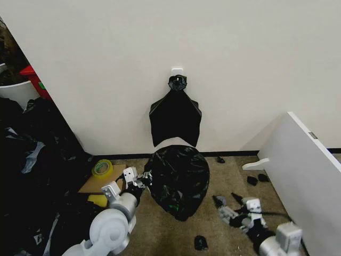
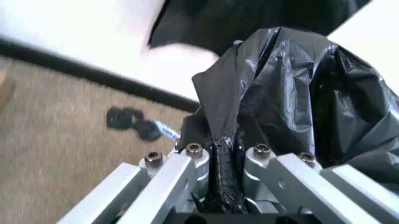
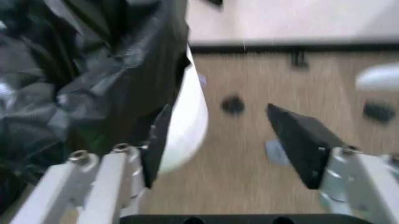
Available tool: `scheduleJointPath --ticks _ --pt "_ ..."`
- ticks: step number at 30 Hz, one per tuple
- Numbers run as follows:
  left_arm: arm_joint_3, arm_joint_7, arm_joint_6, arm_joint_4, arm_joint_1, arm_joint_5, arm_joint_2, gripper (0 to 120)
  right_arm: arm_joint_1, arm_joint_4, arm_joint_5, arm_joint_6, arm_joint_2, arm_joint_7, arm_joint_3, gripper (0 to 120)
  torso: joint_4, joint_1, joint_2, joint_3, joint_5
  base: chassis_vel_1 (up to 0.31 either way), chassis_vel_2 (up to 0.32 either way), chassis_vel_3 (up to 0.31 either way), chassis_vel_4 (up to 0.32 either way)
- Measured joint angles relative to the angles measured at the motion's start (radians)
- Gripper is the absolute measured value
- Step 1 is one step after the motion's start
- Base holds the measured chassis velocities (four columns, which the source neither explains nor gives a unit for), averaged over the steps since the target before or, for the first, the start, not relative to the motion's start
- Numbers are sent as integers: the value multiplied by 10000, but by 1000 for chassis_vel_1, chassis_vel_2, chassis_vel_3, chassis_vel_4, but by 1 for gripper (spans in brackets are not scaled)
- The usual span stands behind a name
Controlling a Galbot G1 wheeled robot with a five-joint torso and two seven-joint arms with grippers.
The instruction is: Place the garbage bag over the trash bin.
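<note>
Plastic of the garbage bag [image 1: 178,178] is pinched in my left end effector [image 1: 143,180], draped over the trash bin [image 3: 187,121]. My right end effector [image 1: 228,202] hangs spread beside it, holding nothing.

Makeshift test corner, bare white wall [image 1: 240,64], brown carpet [image 1: 160,229], heaped black plastic [image 1: 32,160], tape roll [image 1: 102,168]

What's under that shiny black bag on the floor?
A white trash bin: a strip of its wall shows beneath the garbage bag, which the left gripper pinches. The bin's inside is covered.
</note>
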Motion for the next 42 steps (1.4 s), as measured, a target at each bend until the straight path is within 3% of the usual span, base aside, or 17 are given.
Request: scheduleJointPath --ticks 4,13,15,23,25,31,42 --pt "298 530 -288 48 60 1483 -60 4 1248 11 2111 -1207 -629 1038 -418 38 9 1 0 1 -4 0 0 0 0" --pt "1290 1146 -679 618 -260 3291 -28 4 2085 0 2915 -1278 -1274 1027 -555 11 0 1 0 1 -6 0 0 0 0" --pt "1480 1215 -759 773 -282 3647 -85 4 2861 -11 3153 -1451 -1441 956 -592 0 4 1 0 1 -4 0 0 0 0" --pt "2046 1198 -779 1115 -659 3949 -385 4 3571 -28 3352 -1579 -1643 858 -1257 0 -2 1 0 1 -5 0 0 0 0" --pt "2311 1180 -780 1237 -785 4298 -540 4 4028 -112 3379 -1580 -1498 1108 -1936 0 -4 1 0 0 -7 0 0 0 0" --pt "2797 1164 -885 1459 -851 5337 -849 4 5448 -1380 3557 -1580 -1150 2080 -3827 0 3 1 0 0 -4 0 0 0 0" --pt "2751 1258 -959 1252 -776 5454 -627 4 6717 -3526 3182 -1580 -471 3025 -5387 0 2 1 0 0 -5 0 0 0 0"
